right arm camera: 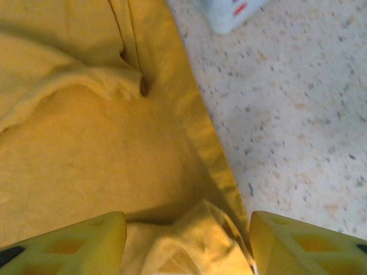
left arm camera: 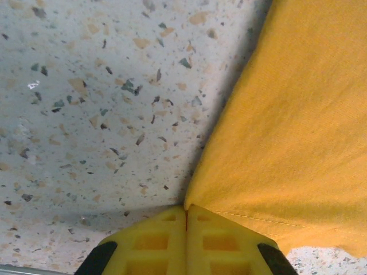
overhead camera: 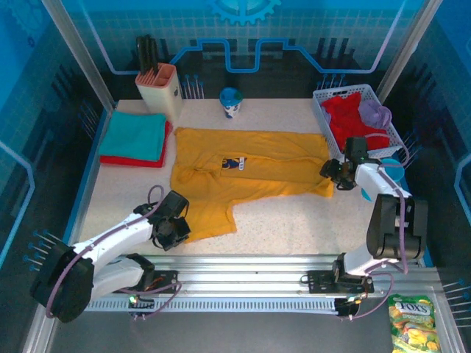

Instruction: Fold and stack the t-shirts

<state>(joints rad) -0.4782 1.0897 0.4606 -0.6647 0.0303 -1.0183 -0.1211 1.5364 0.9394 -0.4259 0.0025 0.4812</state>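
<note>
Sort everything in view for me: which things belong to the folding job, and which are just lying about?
Belongs to the job:
- mustard-yellow t-shirt, spread out
- folded teal t-shirt
- folded red t-shirt beneath it
- loose red t-shirt and lavender t-shirt, both in the white basket

Lying about:
- beige holder
- blue cup
- snack bag

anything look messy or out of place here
The mustard-yellow cotton t-shirt lies uneven: one flap juts toward the near edge by the left gripper, and its hem is bunched between the open jaws of the right gripper. A yellow-green snack bag lies off the table.
</note>
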